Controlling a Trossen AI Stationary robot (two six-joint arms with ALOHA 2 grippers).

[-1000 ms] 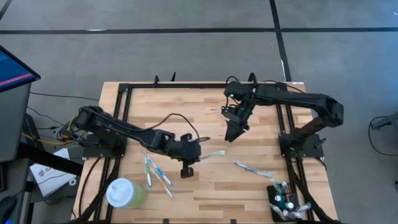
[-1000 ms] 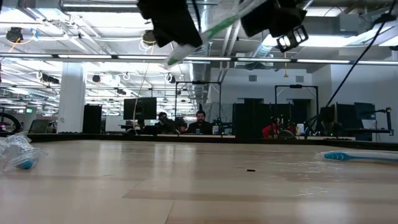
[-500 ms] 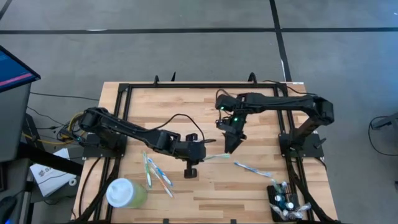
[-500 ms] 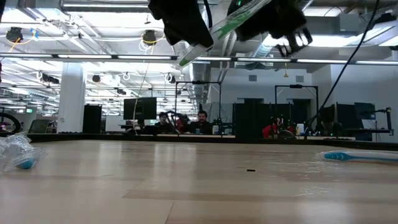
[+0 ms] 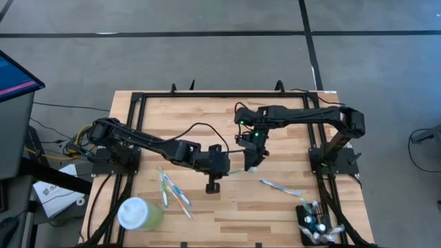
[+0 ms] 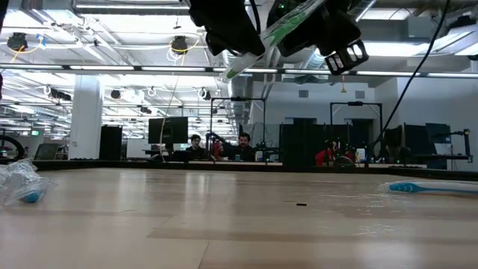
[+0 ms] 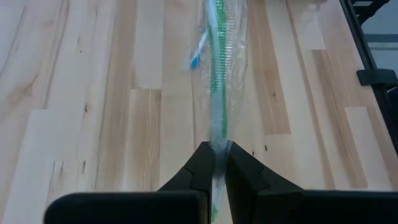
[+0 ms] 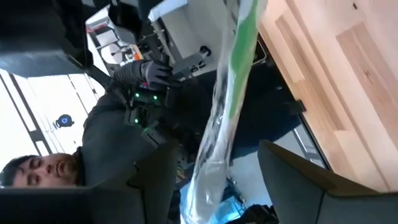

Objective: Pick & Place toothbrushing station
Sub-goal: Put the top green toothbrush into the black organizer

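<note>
On the bench's (image 5: 275, 207) near left stands a pale green cup (image 5: 140, 213), with loose toothbrushes (image 5: 173, 190) just beside it. At mid-bench the left gripper (image 7: 213, 163) is clamped on a green toothbrush in a clear wrapper (image 7: 218, 68), held above the wood. The right gripper (image 5: 252, 162) stands open around its other end, and the black toothbrushing station (image 5: 315, 222) sits at the near right corner.
</note>
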